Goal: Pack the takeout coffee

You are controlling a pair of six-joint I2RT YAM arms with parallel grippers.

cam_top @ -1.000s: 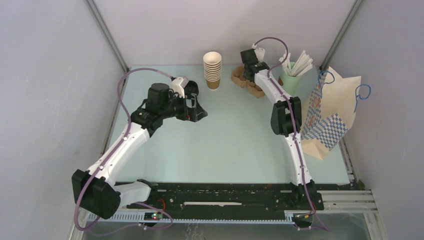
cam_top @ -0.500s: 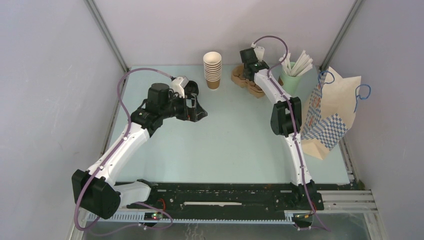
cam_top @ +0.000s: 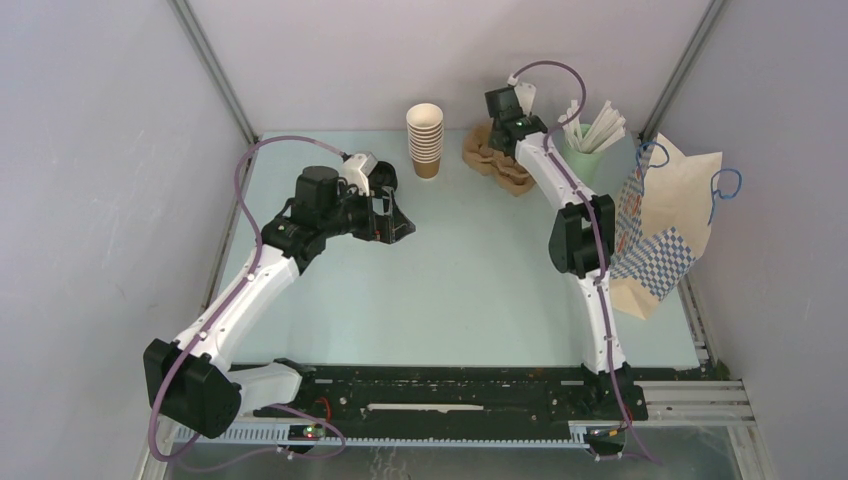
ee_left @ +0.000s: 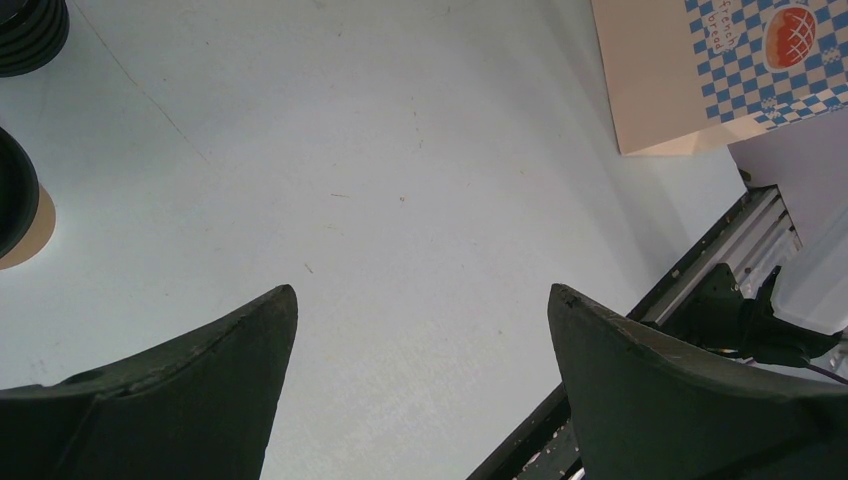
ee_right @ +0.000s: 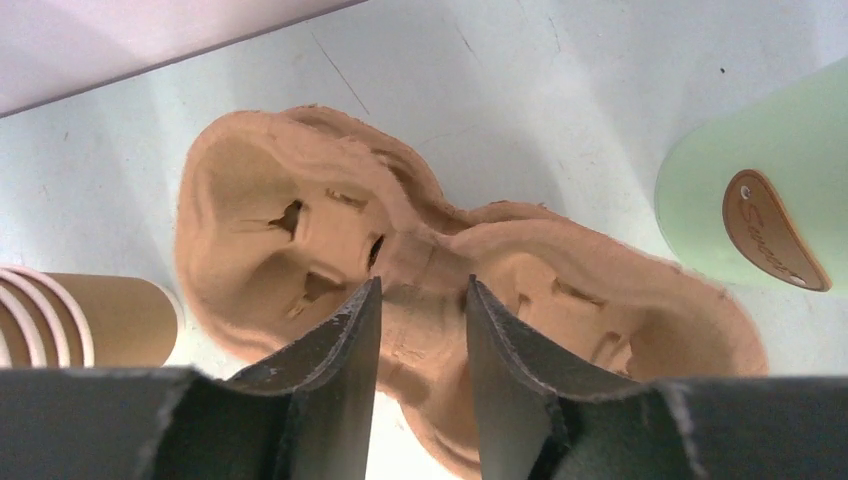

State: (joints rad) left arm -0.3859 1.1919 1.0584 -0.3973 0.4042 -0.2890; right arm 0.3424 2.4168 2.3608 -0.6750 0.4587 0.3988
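While the cups (cam_top: 425, 140) stand stacked, unpacked, the right tool (ee_right: 422, 286) hovers over the tray (ee_right: 250, 200) — left tool (ee_left: 422, 292) spread, idle; bag (cam_top: 662, 232) waits.

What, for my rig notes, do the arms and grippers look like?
The left arm and right arm have white tubular links with bulky black joint housings. A purple cable runs along each one. The left gripper and right gripper are black, each with two flat fingers tapering to a point.
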